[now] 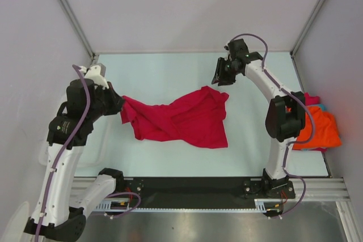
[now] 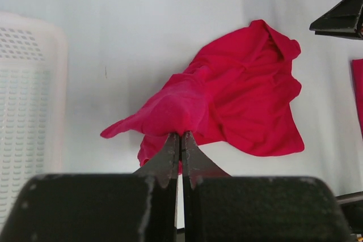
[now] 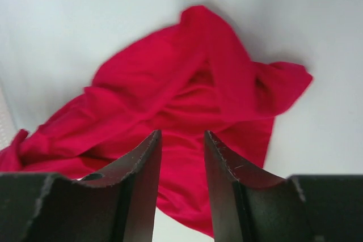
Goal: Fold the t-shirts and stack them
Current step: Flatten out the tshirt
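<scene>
The left end effector (image 2: 180, 135) is clenched, its two black fingers pressed together on a bunched fold at the left end of the crimson red cloth t-shirt (image 1: 181, 118), so that end is drawn up into a peak while the rest of the cloth lies crumpled on the pale flat surface (image 1: 170, 72). The right end effector (image 3: 181, 134) is released, its fingers standing apart with nothing between them, and it hangs just above and beyond the shirt's far right corner; whether a fingertip brushes the cloth I cannot tell. The shirt lies across the middle of the surface, its right-hand edge hanging in a fairly straight line and its near edge wavy. Beyond the shirt, a broad bare band of surface runs to the back wall. On the near side of the shirt there is a narrower bare strip before the black rail (image 1: 187, 188) that carries the arm bases. To the left of the shirt stands the left arm, and past it the white plastic lattice basket (image 2: 28, 111) close to the side wall. To the right of the shirt the right arm's forearm crosses the open space, and well beyond it, at the surface's right edge, lies a heap of orange, magenta-pink and teal cloth t-shirts (image 1: 322, 128).
</scene>
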